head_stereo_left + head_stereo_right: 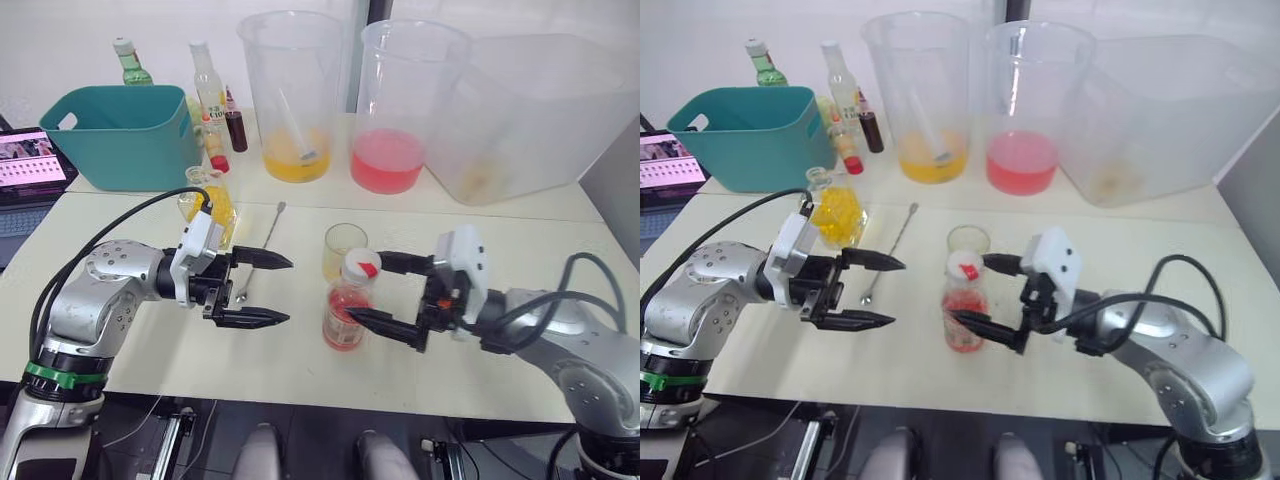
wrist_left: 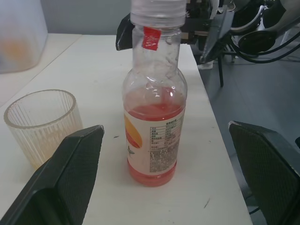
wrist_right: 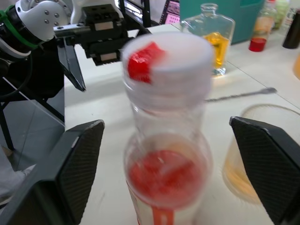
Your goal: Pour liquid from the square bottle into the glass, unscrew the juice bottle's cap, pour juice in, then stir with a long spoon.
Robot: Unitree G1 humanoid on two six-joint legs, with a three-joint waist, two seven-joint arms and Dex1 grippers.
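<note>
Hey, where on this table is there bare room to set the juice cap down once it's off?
Bare patches: the near right of the table, beyond the right gripper, and the near edge in front of the left gripper. Crowded: around the juice bottle and glass, by the long spoon and square bottle, and the back row of jugs.

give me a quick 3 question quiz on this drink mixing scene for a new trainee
1. True or false: the juice bottle's cap is still on the juice bottle.
2. What lies on the table between the square bottle and the glass? A) the long spoon B) a knife C) a straw
3. Fill in: both the left gripper and the right gripper have their fingers ____.

Key:
1. True; the white cap sits on the neck.
2. A; the long spoon lies there.
3. Open; the right one brackets the juice bottle without touching it.
</note>
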